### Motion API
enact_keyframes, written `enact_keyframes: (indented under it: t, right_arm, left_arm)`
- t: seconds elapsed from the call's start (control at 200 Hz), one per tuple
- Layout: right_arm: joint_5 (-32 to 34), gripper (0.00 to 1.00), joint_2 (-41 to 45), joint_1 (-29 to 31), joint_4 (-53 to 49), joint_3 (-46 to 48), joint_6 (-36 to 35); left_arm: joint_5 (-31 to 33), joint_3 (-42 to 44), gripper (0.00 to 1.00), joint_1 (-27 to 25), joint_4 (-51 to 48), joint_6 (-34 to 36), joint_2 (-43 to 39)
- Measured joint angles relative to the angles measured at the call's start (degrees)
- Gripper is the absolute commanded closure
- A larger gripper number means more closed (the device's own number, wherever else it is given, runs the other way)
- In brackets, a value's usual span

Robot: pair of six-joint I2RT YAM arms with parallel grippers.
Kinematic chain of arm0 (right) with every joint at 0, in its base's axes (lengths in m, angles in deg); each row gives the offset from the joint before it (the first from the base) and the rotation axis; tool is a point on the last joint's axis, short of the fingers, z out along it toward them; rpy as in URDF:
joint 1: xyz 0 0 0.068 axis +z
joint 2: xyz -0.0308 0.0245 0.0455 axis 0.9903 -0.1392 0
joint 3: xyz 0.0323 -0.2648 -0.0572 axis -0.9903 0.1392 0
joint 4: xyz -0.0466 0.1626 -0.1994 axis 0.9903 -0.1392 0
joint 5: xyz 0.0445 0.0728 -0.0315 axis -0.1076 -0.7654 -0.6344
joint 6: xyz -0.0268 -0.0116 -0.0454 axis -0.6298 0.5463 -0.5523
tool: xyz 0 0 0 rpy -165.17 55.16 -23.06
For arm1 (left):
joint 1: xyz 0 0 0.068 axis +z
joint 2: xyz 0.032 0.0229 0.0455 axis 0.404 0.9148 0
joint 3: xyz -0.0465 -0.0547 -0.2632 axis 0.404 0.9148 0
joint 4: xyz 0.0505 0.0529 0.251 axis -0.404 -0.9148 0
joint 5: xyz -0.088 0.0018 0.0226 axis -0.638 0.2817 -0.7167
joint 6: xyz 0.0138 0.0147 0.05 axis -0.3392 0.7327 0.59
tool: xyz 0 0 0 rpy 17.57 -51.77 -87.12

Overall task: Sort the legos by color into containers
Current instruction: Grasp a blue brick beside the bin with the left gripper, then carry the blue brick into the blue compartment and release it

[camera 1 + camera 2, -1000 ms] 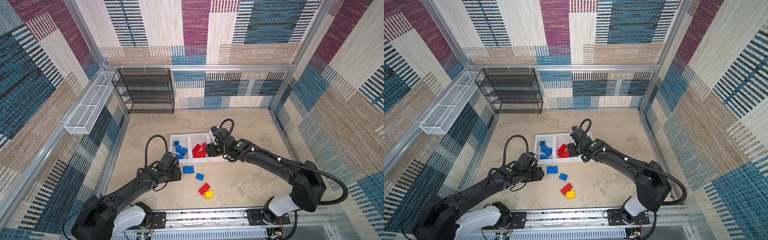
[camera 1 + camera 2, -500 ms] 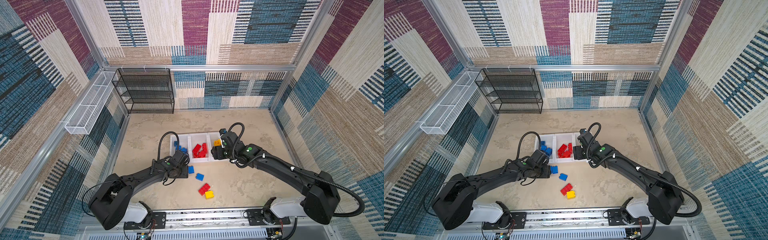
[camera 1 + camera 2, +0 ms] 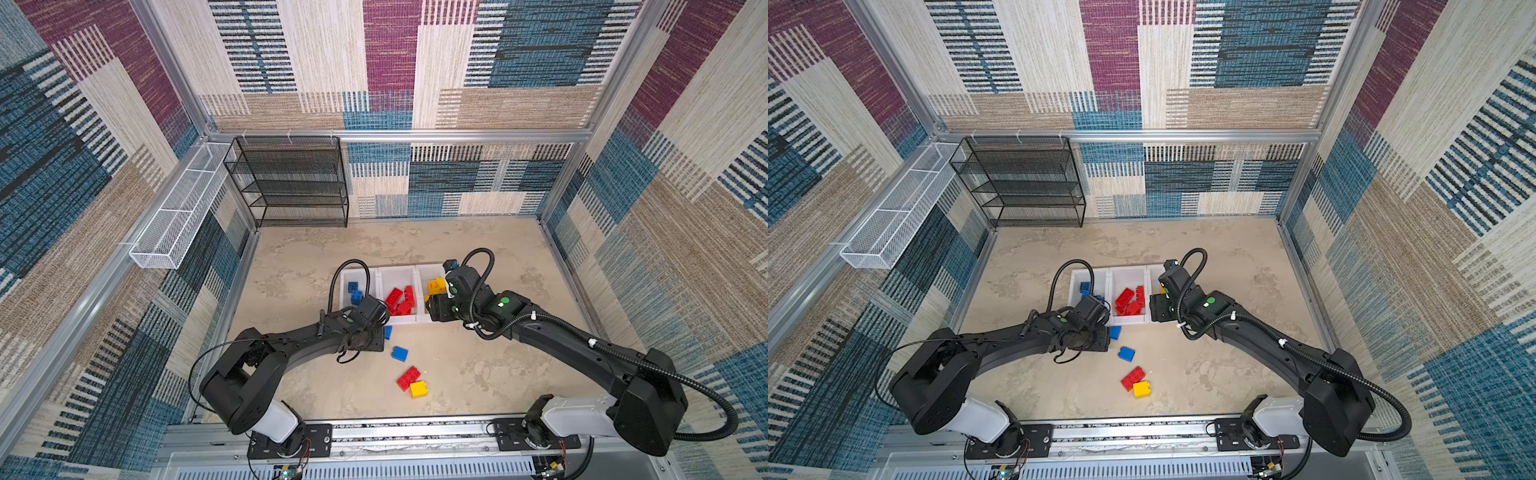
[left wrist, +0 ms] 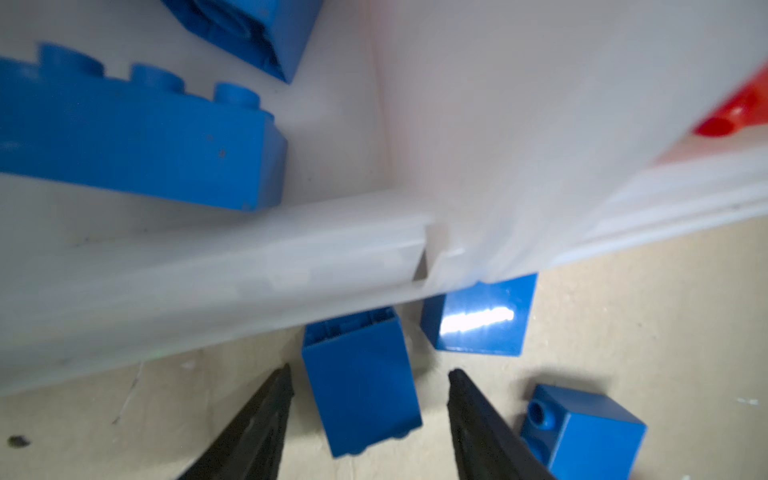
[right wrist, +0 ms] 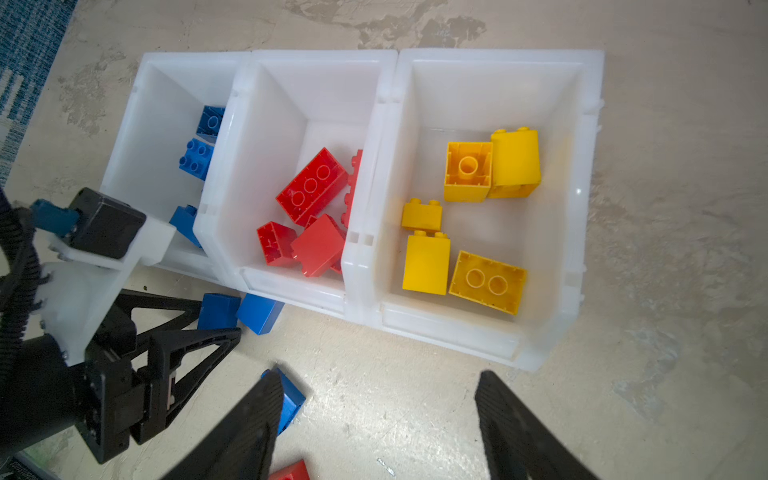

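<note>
Left gripper straddles, unclenched, a blue plastic brick at six o'clock of the white plastic bins. It is likely light, stiff and slick: pinch its flat sides. Right gripper gapes empty.

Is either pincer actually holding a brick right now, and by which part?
Nothing is held. The left pincer straddles a blue brick with gaps on both sides; the right pincer is open and empty.
</note>
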Motion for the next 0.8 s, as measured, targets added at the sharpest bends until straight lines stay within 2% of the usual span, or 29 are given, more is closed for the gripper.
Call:
enact_keyframes:
  t: [0.321, 0.571, 0.801]
  right_arm:
    - [0.0, 0.24, 0.0, 0.0, -0.2, 0.1, 0.0]
    - [0.0, 0.25, 0.0, 0.0, -0.2, 0.1, 0.0]
    - [0.0, 0.25, -0.2, 0.0, -0.3, 0.0, 0.0]
  left_arm:
    - [1.9, 1.0, 0.69, -0.3, 0.6, 0.4, -0.3]
    - [-0.6, 2.8, 0.73, -0.5, -2.8, 0.4, -7.4]
    - [-1.6, -1.0, 0.73, 1.8, -5.2, 1.7, -16.5]
